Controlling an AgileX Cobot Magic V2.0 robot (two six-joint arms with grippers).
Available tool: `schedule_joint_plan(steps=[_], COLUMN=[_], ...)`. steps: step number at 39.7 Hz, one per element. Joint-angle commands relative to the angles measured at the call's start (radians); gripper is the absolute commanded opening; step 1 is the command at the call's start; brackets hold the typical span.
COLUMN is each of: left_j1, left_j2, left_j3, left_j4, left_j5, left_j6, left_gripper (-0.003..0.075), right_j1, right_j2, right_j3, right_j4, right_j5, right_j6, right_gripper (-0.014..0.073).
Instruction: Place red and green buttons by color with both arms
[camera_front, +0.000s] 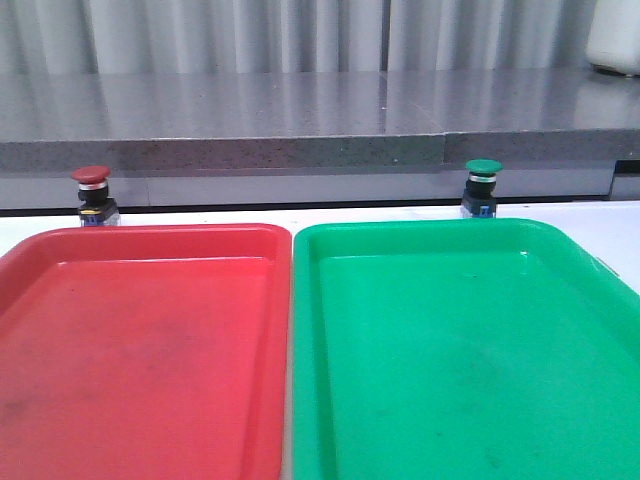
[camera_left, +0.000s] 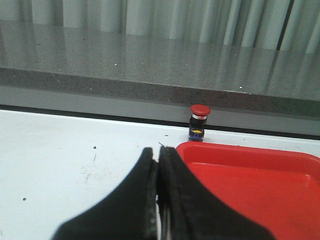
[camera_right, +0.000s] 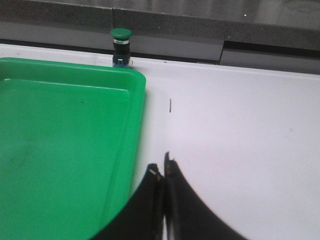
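In the front view, the red button (camera_front: 91, 195) stands upright on the white table (camera_front: 620, 225), just behind the far rim of the red tray (camera_front: 150, 350). The green button (camera_front: 482, 187) stands likewise behind the green tray (camera_front: 460, 350). Both trays hold nothing, and no arm shows here.

In the left wrist view, the left gripper (camera_left: 158, 155) hovers over the table beside the red tray, jaws pressed together and holding nothing, with the red button well ahead.

In the right wrist view, the right gripper (camera_right: 162, 172) is also closed and empty, beside the green tray.

The task seems barely begun; each gripper must next open and reach its button.
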Motion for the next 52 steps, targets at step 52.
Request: schedule_joint_plan(steps=[52], left_j1=[0.001], left_j2=[-0.015], left_j3=[0.024], left_j4=[-0.010], left_j5=[-0.240], left_j6=[-0.009], left_gripper=[-0.0020], right_j1=[-0.007], right_j2=[-0.017], right_j3=[-0.017], right_j4=[-0.001], right_j5=[-0.255], right_j6=[0.001], right_gripper=[-0.0068])
